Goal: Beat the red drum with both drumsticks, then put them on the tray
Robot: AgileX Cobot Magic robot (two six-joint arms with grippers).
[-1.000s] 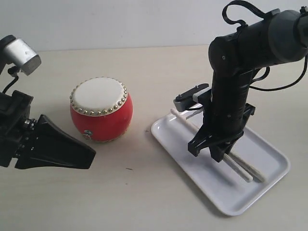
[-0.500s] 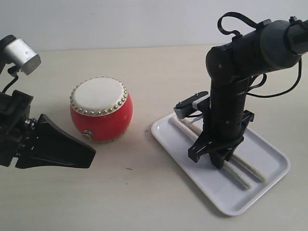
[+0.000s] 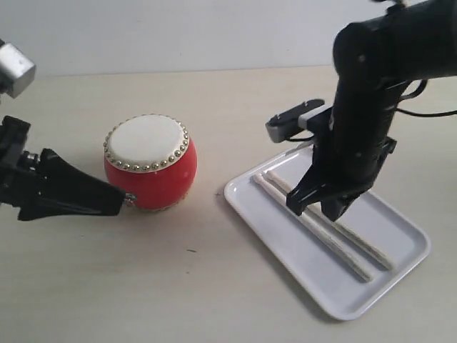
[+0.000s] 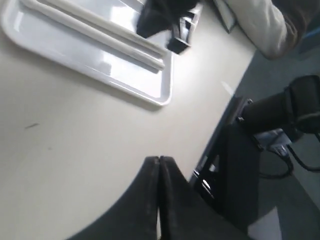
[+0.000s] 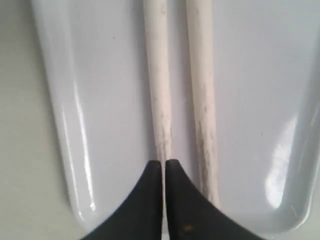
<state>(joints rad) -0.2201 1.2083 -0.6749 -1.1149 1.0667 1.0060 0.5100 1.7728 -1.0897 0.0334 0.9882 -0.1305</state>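
Observation:
The red drum (image 3: 150, 171) stands upright on the table, cream head up. Both drumsticks (image 3: 343, 248) (image 3: 371, 251) lie side by side, lengthwise in the white tray (image 3: 400, 279). My right gripper (image 3: 325, 207) hangs above them, shut and holding nothing. In the right wrist view its tips (image 5: 164, 162) hover over one drumstick (image 5: 157, 75), the other (image 5: 202, 75) beside it on the tray (image 5: 250, 100). My left gripper (image 3: 118, 200) is shut and empty, its tip high above the table. The left wrist view shows its closed tips (image 4: 159, 159) over bare table, with the tray (image 4: 115, 65) and drumsticks (image 4: 100, 37) beyond.
A pale wall runs along the back of the table. In the left wrist view the table edge gives way to a dark stand with cables (image 4: 250, 150). A small dark speck (image 3: 189, 250) marks the tabletop in front of the drum.
My right gripper has risen off the tray; both drumsticks stay lying in it. My left arm has drawn back, its tip still high above the table.

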